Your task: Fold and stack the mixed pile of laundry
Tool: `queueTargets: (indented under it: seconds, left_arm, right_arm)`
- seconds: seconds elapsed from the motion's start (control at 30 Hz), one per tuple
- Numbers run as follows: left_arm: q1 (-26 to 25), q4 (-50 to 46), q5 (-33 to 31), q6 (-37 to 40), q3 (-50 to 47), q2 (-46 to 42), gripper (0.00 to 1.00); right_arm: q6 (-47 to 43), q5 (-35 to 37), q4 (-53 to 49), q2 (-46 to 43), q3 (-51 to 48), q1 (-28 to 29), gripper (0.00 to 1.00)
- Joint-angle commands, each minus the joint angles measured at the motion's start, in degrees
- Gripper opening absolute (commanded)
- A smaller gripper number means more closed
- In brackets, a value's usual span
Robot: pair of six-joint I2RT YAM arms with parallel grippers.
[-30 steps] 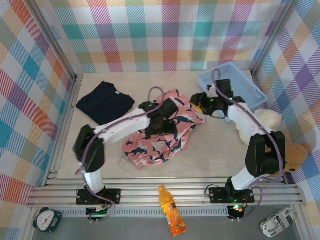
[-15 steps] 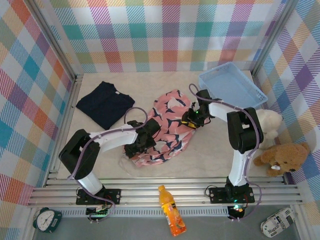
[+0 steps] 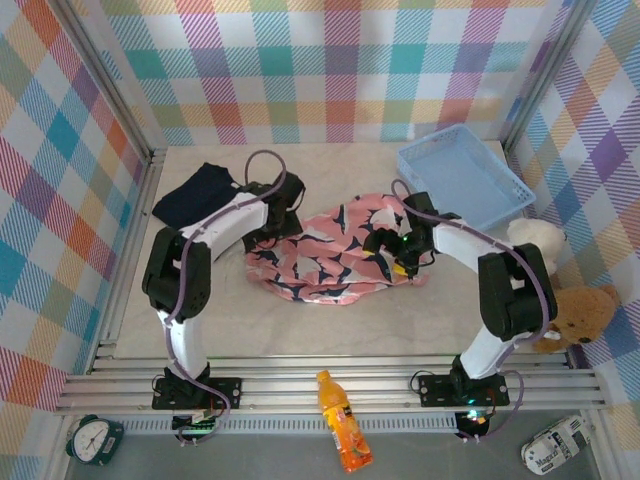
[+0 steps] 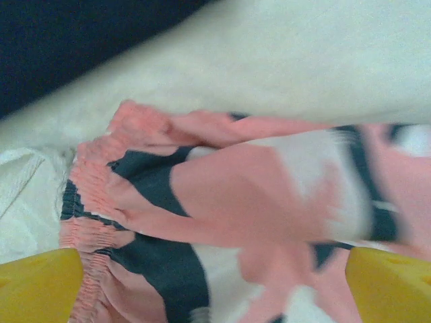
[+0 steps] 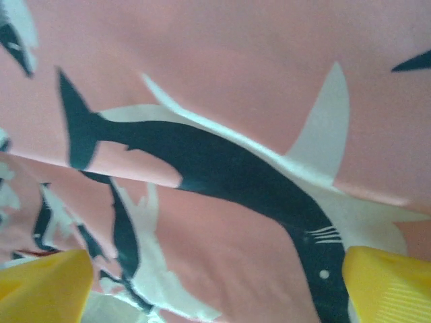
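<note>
From above, the pink garment (image 3: pixel 335 260) lies rumpled mid desk (image 3: pixel 330 320), with the navy trousers (image 3: pixel 195 195) back left

Left wrist: the left pincer (image 4: pixel 215 289) is spread over the elastic waistband (image 4: pixel 87 202), probably the firmest hold

Right wrist: the right pincer (image 5: pixel 215 282) is spread over limp, light cloth

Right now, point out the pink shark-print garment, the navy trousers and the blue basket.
pink shark-print garment (image 3: pixel 320 265), top view, middle of the spread cloth.
navy trousers (image 3: pixel 183 200), top view, its uncovered dark cloth.
blue basket (image 3: pixel 465 175), top view, bare floor inside.
</note>
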Motion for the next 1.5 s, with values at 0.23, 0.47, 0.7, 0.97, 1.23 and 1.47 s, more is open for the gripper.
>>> queueTargets:
  seconds: [0.23, 0.47, 0.7, 0.97, 1.23, 1.47]
  left_arm:
    - [3.2, 7.0, 10.9, -5.7, -22.8, -20.8, 0.96]
    - [5.8, 28.7, 14.5, -6.9, -38.7, -24.5, 0.80]
    - [7.3, 33.2, 18.5, -3.6, -38.2, -15.1, 0.78]
    - [7.2, 35.2, 18.8, -1.4, -33.8, -5.9, 0.50]
    - [6.7, 22.6, 16.9, 3.2, -27.0, -6.8, 0.00]
    - [3.5, 4.9, 5.5, 6.1, -14.8, -14.6, 0.00]
  right_arm:
    - [-4.1, 3.2, -6.5, -2.8, 3.3, -2.5, 1.00]
    - [-8.1, 4.2, -9.6, -4.9, 2.6, -4.9, 1.00]
    - [-9.3, 2.7, -10.1, -6.4, 2.0, -4.6, 0.99]
    - [-8.1, 0.9, -7.1, -4.6, 2.3, 2.2, 0.76]
    - [-5.2, 2.6, -4.1, 6.6, 12.7, 11.9, 0.53]
    - [2.5, 5.0, -4.1, 16.9, 19.3, 16.5, 0.48]
